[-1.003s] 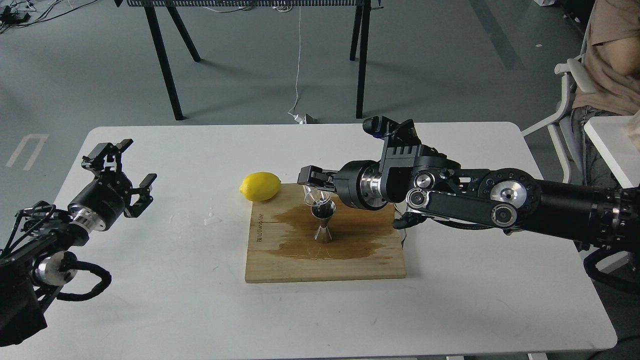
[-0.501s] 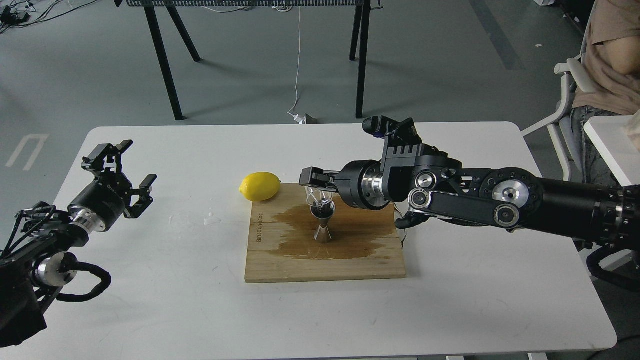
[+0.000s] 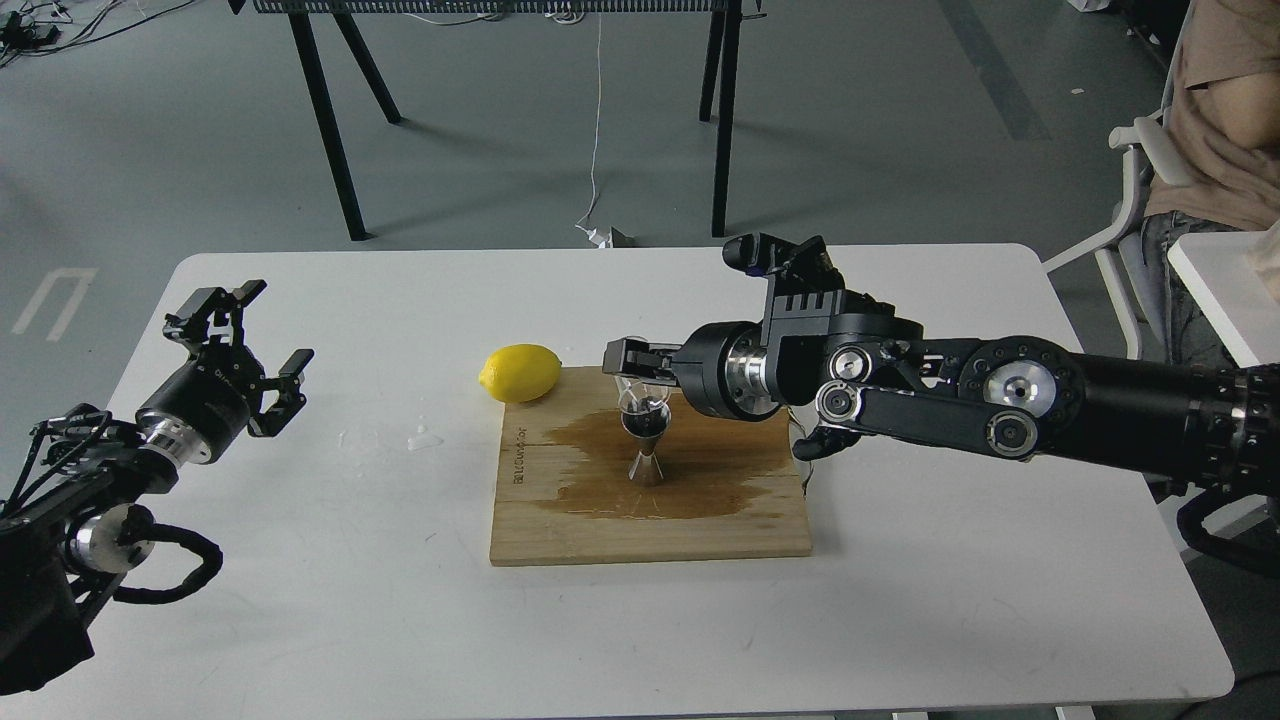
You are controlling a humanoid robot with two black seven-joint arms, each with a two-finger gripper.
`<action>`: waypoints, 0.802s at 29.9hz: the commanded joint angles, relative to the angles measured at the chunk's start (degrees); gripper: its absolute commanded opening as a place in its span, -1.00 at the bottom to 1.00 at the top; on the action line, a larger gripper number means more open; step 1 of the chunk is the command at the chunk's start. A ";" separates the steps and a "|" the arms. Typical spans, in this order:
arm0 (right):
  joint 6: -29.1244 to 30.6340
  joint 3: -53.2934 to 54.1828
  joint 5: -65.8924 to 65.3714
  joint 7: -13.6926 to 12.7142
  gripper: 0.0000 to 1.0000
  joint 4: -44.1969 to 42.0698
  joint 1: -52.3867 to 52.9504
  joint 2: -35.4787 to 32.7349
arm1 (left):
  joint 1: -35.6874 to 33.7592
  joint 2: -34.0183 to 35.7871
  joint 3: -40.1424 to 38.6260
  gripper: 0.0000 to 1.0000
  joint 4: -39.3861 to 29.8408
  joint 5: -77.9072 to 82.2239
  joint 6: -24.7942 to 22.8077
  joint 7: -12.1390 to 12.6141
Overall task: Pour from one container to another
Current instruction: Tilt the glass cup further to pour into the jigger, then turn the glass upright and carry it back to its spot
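The steel hourglass jigger [image 3: 646, 445] stands upright on the wooden board [image 3: 650, 520], in the middle of a dark wet stain. Just above its mouth, tipped over, is the small clear cup [image 3: 634, 394], held by my right gripper [image 3: 628, 366], which is shut on it. Dark liquid shows in the jigger's top cone. My right arm reaches in from the right, level over the board. My left gripper [image 3: 243, 352] hovers open over the table's left side, far from both containers, with nothing between its fingers.
A yellow lemon [image 3: 520, 372] lies at the board's far left corner. Small clear droplets [image 3: 425, 437] sit on the white table [image 3: 300, 600] left of the board. A seated person [image 3: 1220, 130] is at the far right. Black table legs stand beyond the table.
My right gripper with the clear cup has shifted slightly to the right and tipped a little more over the jigger. The left arm has stayed still.
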 commanded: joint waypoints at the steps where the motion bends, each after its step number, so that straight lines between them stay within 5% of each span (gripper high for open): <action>1: 0.00 -0.01 -0.09 0.00 -0.07 0.00 0.11 0.00 | 0.01 0.00 0.00 0.93 0.00 0.00 0.00 0.00; 24: -0.88 6.91 4.03 -0.44 -0.07 -2.01 -2.17 -1.49 | 0.01 0.00 0.00 0.93 0.00 0.00 0.00 0.00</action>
